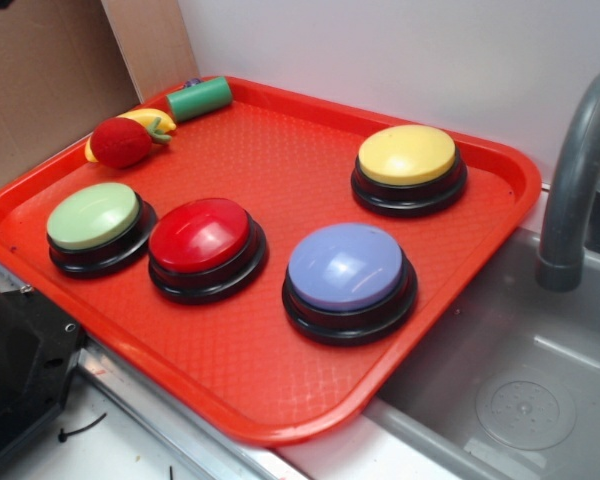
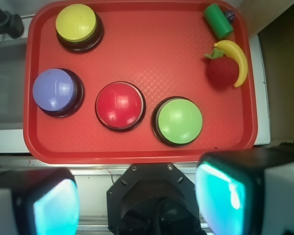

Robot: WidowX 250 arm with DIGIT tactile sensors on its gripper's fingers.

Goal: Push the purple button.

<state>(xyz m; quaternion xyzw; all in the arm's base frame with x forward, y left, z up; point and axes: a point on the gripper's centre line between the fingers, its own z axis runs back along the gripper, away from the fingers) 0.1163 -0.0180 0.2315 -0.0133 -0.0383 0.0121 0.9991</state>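
Purple button (image 1: pixel 346 266), lavender dome, black base

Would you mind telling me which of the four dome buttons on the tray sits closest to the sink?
The purple button, the only lavender-blue dome. It sits near the red tray's sink-side edge, beside the red button.

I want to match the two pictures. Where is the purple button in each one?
Exterior view: the purple button sits front right on the red tray, nearest the sink.
Wrist view: the purple button is at the tray's left side, below the yellow button.
Shared landmark: the red button right beside it.
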